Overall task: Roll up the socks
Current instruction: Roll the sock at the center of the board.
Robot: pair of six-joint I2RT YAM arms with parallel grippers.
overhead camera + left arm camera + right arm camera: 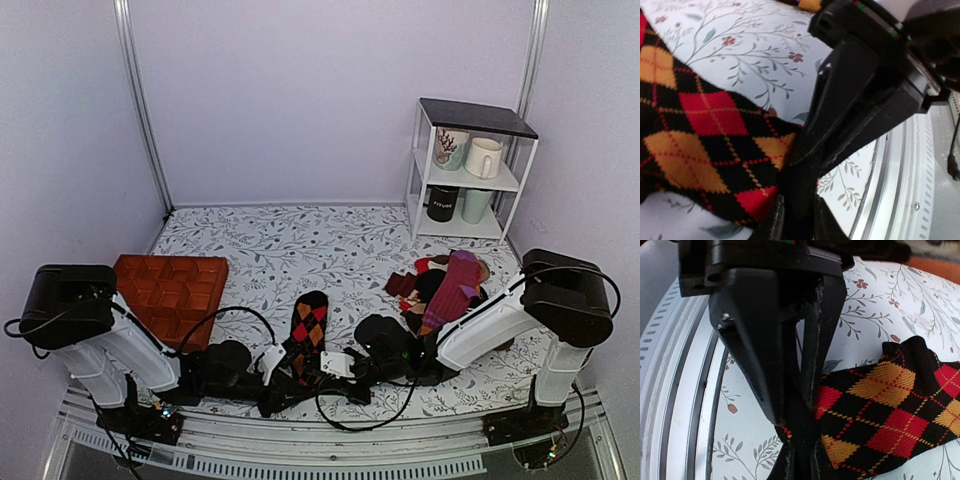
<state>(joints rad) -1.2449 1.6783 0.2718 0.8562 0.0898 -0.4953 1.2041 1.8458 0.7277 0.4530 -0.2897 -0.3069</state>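
Observation:
The socks (308, 322), black with red and orange diamonds, lie lengthwise on the floral table between the two arms. Both grippers meet at their near end. In the left wrist view the socks (705, 135) spread out to the left, and my left gripper (797, 220) is opening at their black edge. My right gripper (805, 150) reaches in from the upper right and pinches the same edge. In the right wrist view my right gripper (802, 462) is shut on the socks (885, 410), with my left gripper (790, 410) just above it. Seen from above, left gripper (290, 392) and right gripper (322, 385) almost touch.
An orange-brown moulded tray (170, 295) lies at the left. A heap of other socks (445, 285) sits at the right, with a dark sock (385, 330) beside it. A white shelf with mugs (470, 170) stands at the back right. A metal rail (330, 440) runs along the near edge.

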